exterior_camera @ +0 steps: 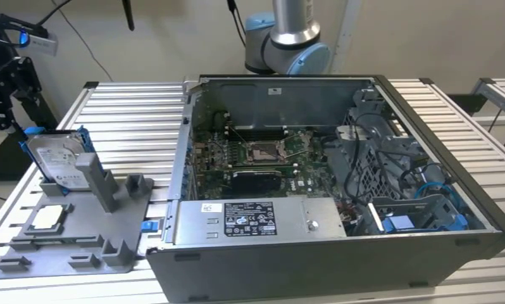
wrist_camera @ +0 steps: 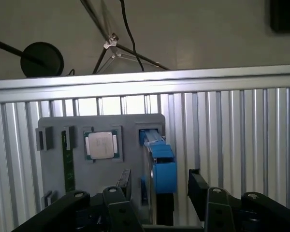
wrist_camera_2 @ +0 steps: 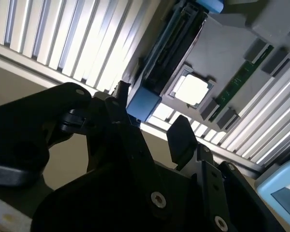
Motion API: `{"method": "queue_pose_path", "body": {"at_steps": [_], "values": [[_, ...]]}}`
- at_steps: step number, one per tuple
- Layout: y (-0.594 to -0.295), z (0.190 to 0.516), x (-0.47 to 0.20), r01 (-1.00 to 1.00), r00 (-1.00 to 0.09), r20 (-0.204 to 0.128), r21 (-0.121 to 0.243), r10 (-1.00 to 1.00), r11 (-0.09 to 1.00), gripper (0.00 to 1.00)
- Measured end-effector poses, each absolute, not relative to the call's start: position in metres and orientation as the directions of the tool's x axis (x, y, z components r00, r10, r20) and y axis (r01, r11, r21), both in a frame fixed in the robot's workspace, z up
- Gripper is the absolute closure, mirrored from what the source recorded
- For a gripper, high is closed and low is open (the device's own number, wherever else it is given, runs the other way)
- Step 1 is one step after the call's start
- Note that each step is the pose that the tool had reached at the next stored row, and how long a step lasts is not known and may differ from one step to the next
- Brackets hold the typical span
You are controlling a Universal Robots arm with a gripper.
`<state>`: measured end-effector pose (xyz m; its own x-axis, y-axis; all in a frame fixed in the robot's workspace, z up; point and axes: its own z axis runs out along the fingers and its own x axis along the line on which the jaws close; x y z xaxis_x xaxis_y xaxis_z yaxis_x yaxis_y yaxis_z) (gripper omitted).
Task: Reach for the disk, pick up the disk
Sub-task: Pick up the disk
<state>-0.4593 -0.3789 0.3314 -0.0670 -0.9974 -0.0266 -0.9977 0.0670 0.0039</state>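
Observation:
The disk [exterior_camera: 57, 161] stands on edge in a grey holder [exterior_camera: 75, 240] at the exterior view's left, showing its white label and blue side rails. My black gripper [exterior_camera: 5, 104] hangs just beyond it at the table's edge. In the first wrist view the disk [wrist_camera: 157, 166] appears edge-on with its blue bracket, and my gripper [wrist_camera: 157, 198] is open, one finger on each side of the disk's line, not touching it. In the second wrist view the disk [wrist_camera_2: 170, 48] runs away from my open gripper [wrist_camera_2: 152, 126], whose fingers flank the blue bracket end.
A small square silver chip [wrist_camera: 102, 145] lies in the holder beside the disk, with a green memory stick [wrist_camera: 67, 164] farther over. The open computer case [exterior_camera: 320, 177] stands at the exterior view's right. The table edge [wrist_camera: 145, 79] runs close behind the holder.

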Motion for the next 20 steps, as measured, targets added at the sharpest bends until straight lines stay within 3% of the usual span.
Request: {"method": "queue_pose_path", "body": {"at_steps": [20], "values": [[-0.379, 0.305, -0.459, -1.000, -0.008, -0.026, 0.004, -1.000, 0.008, 0.00]]}}
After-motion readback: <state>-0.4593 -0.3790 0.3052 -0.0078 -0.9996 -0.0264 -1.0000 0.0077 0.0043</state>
